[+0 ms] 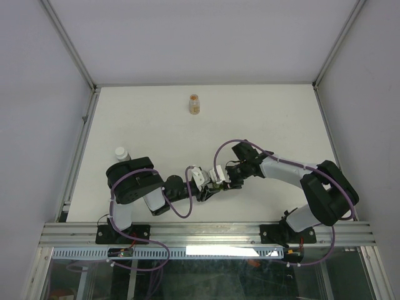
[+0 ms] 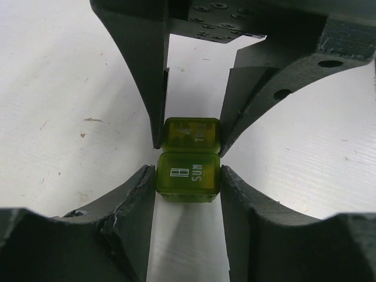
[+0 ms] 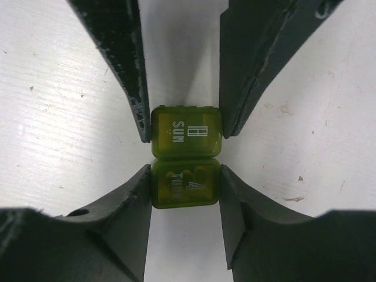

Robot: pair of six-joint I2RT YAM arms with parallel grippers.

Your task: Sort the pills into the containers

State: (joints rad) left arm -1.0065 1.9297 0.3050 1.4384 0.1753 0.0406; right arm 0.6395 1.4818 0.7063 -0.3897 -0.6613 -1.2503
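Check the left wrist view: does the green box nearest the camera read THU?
No, the SUN box sits nearest, gripped by the left tool; the THU box lies beyond it.

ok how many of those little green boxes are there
2, touching end to end: the SUN box between the left fingers, the THU box between the right fingers. Others may be hidden.

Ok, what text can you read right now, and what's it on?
"SUN" with a boxed symbol: lid of the Sunday box, in the left pincer.
"THU" with "4": lid of the Thursday box, in the right pincer.
Pill bottle and white-capped vial: too small to read.
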